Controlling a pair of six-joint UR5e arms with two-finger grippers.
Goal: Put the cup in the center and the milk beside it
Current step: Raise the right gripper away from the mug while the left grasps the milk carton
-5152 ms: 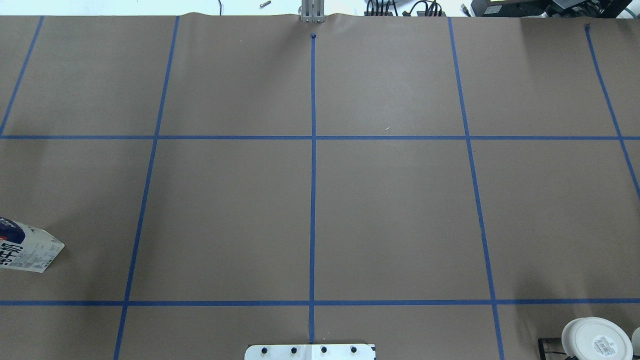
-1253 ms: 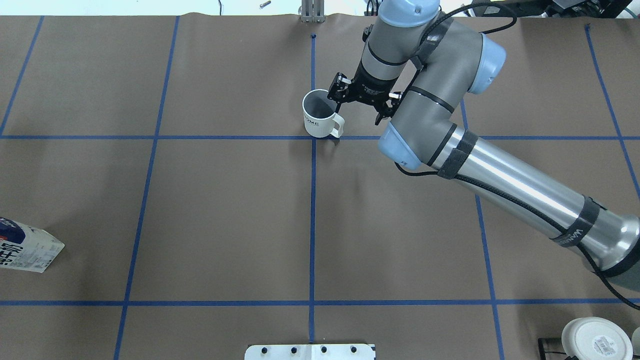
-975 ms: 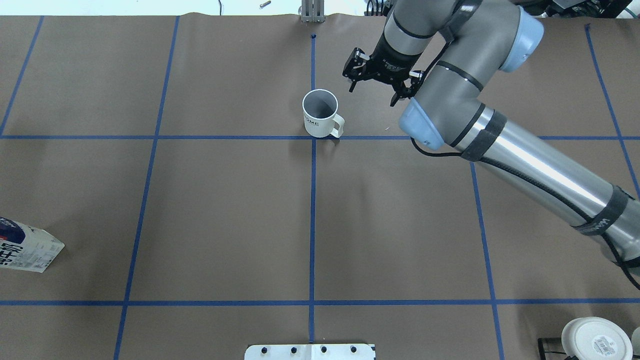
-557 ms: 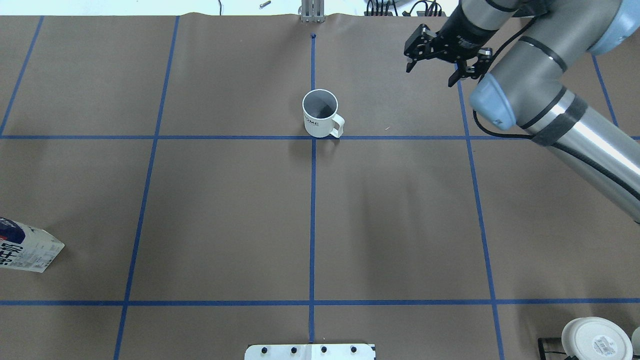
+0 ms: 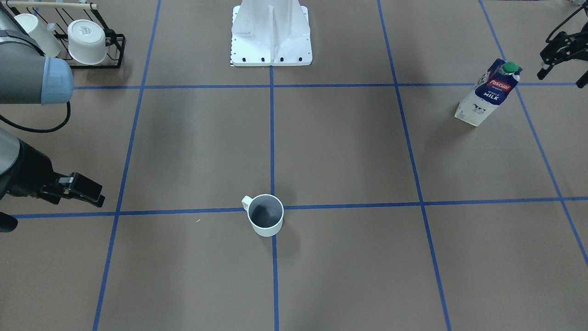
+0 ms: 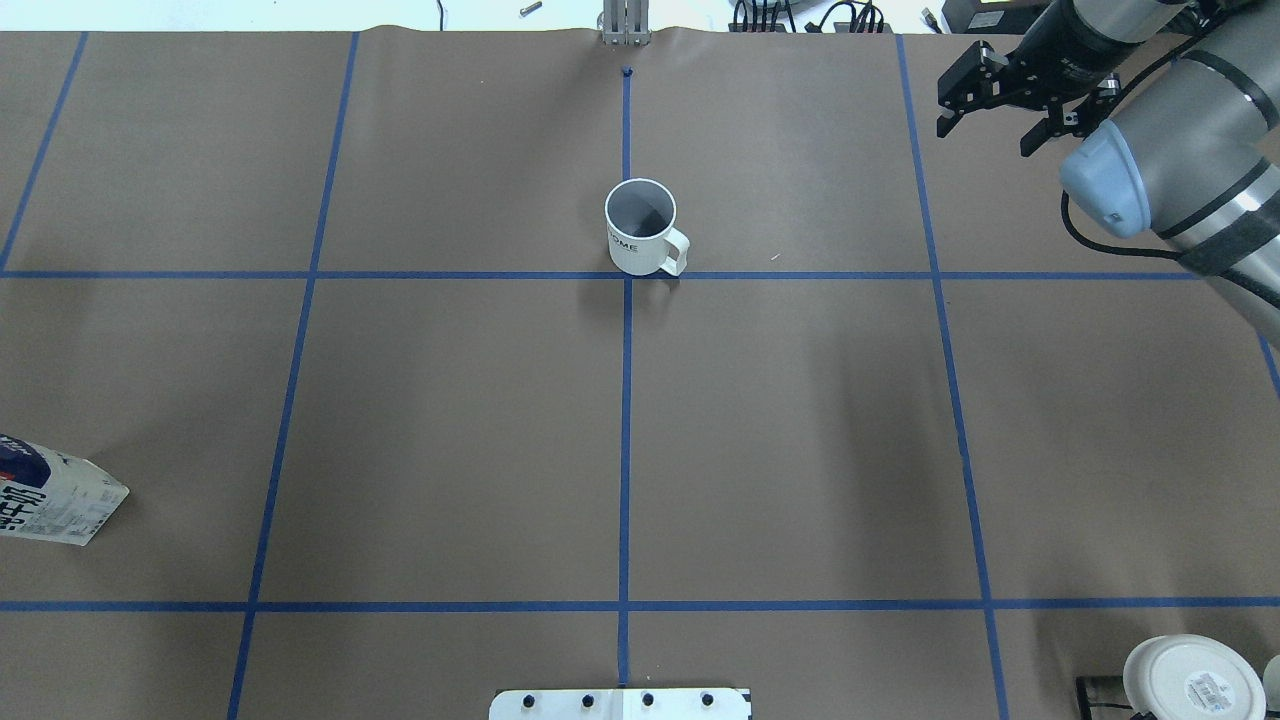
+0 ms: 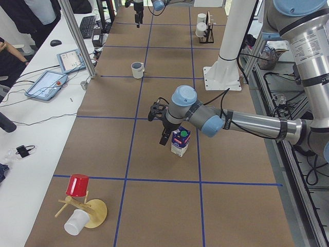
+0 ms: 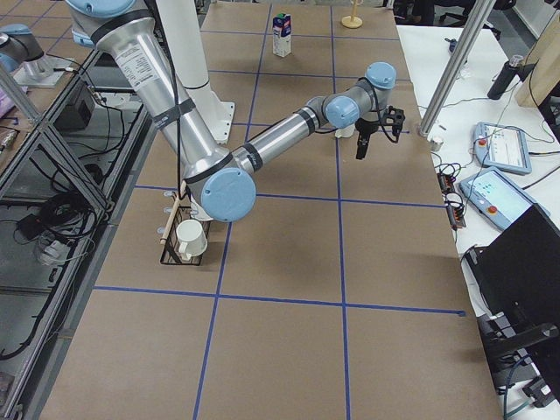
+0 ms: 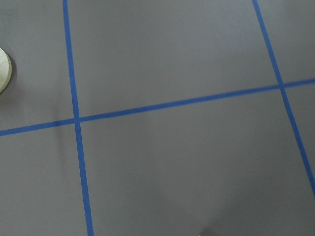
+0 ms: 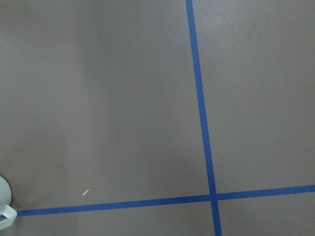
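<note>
- I see the cup point(image 6: 640, 235) upright on the centre tape crossing, with nothing touching it.
- Right gripper point(image 6: 988, 118) is released, fingers spread and empty, well apart from the cup.
- Milk point(image 5: 488, 92) stands upright near the table's left end.
- Left gripper point(image 5: 562, 71) is released, near the milk but not touching.

Counter point(image 6: 450, 430): brown paper cover, which you see ruled into large squares by blue tape point(image 6: 625, 450).
Wire rack point(image 5: 115, 46): black, at the counter's near edge on the robot's right; a wooden dowel point(image 5: 50, 5) lies across its top.
Rack contents: two white cups; one point(image 5: 86, 41) shows you a round label on its base, the other point(image 5: 39, 27) sits beside it.
Cup stand point(image 7: 95, 213): wooden, round base, at the counter's end on the robot's left; red cup point(image 7: 77, 185) on top, white cup point(image 7: 76, 222) low beside the base.
Side bench point(image 7: 31, 154): white, along the counter; you have two tablets point(image 7: 47, 84), a keyboard point(image 7: 87, 25) and a mouse point(image 7: 56, 42) there.
</note>
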